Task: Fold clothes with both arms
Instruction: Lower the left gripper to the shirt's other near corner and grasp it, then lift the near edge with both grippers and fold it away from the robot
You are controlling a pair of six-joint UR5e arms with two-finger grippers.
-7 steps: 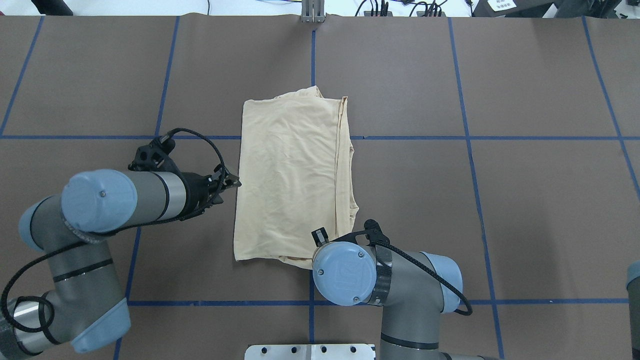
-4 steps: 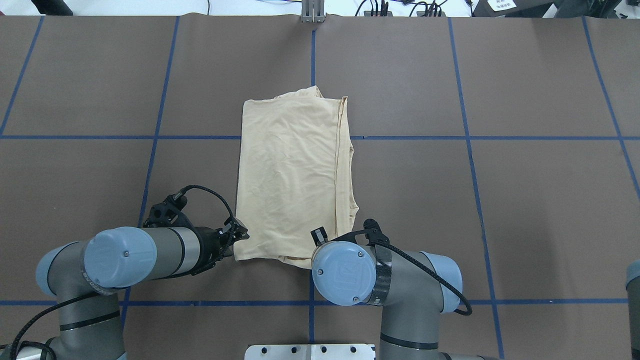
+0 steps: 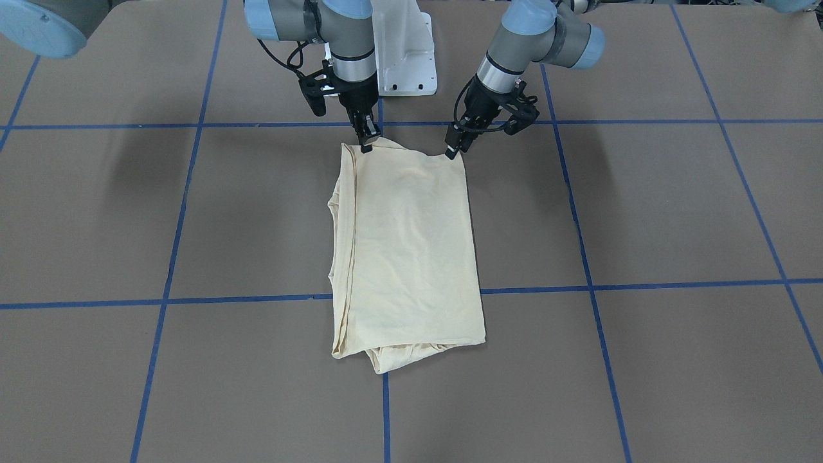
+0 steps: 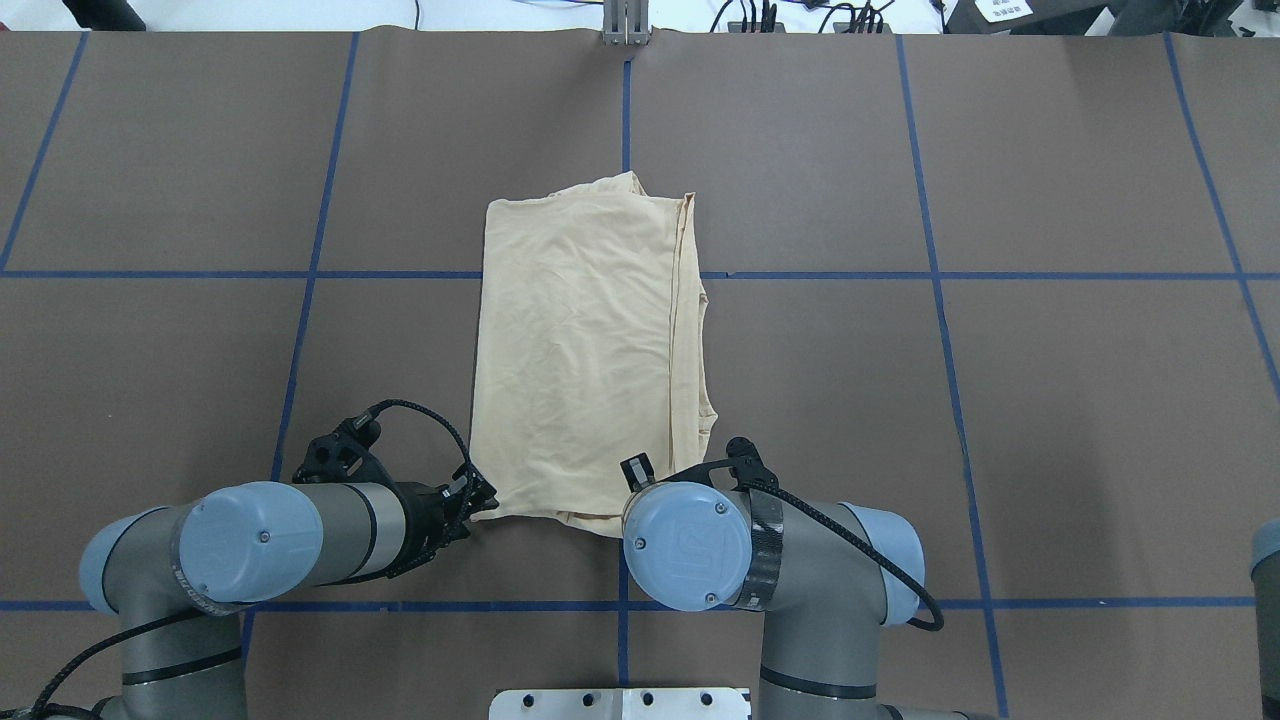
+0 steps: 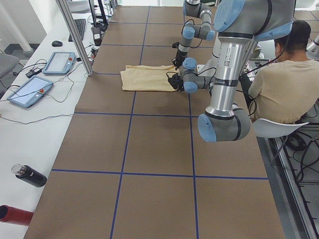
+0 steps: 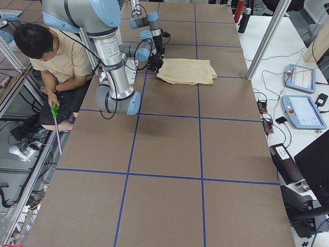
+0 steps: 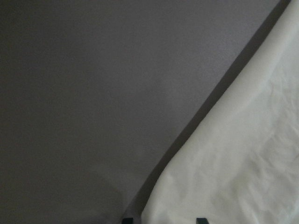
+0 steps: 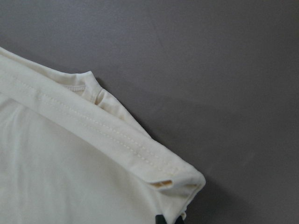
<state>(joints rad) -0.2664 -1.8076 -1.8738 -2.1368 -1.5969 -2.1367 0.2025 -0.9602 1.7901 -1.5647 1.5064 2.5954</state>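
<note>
The cream-yellow T-shirt [image 4: 585,340] lies folded into a long rectangle at the table's middle, print hidden; it also shows in the front view [image 3: 405,244]. My left gripper [image 4: 484,500] is low at the shirt's near-left corner [image 3: 452,152]. In the left wrist view its two fingertips [image 7: 126,220] stand apart with the cloth's corner [image 7: 233,163] between them. My right gripper [image 3: 366,145] is at the near-right corner, hidden under its own wrist in the overhead view. In the right wrist view it is shut on the hemmed corner [image 8: 177,179].
The white pedestal base [image 3: 402,51] stands just behind both grippers. A seated person [image 5: 279,89] is behind the robot. Tablets [image 5: 60,62] and cables lie on the side bench beyond the table's far edge. Blue tape lines [image 4: 300,274] cross the brown table.
My left gripper has moved along the shirt's left edge toward the robot, from mid-length down to the near-left corner. The right arm and the shirt have stayed put.
</note>
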